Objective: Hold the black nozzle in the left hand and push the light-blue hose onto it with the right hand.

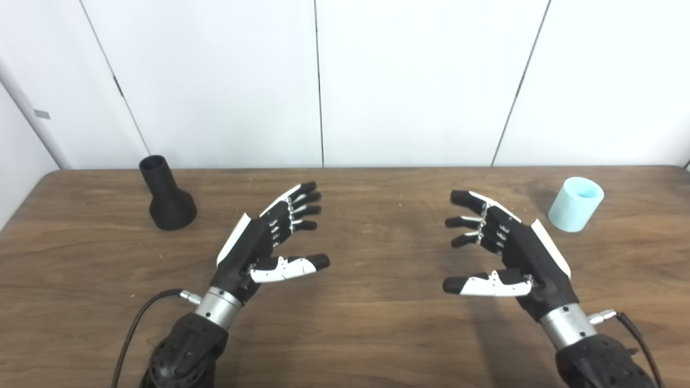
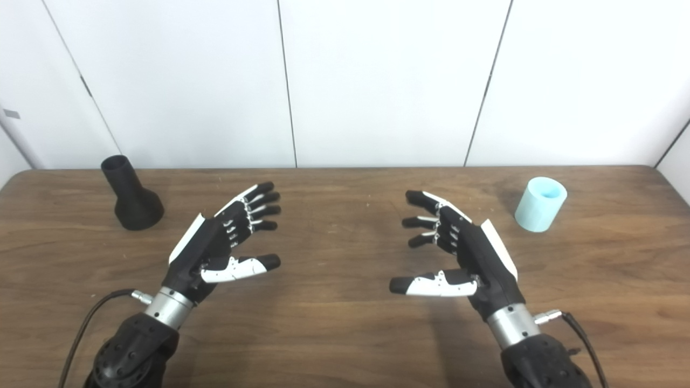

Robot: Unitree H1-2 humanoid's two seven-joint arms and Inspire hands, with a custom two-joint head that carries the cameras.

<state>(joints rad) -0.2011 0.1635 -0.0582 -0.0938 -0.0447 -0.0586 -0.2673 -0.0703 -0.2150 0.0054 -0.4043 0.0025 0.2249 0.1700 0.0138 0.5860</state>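
Note:
The black nozzle (image 1: 167, 195) stands upright on its wide base at the table's far left, narrow neck up. A short light-blue hose piece (image 1: 575, 204) stands on end at the far right. My left hand (image 1: 268, 240) hovers open over the middle-left of the table, well to the right of the nozzle, fingers spread and holding nothing. My right hand (image 1: 504, 249) is open too, palm facing inward, left of the hose and clear of it. Both hands face each other across a gap.
The brown wooden table (image 1: 366, 323) fills the lower view, its back edge meeting white wall panels (image 1: 409, 81). Black cables (image 1: 135, 323) trail from both wrists near the front edge.

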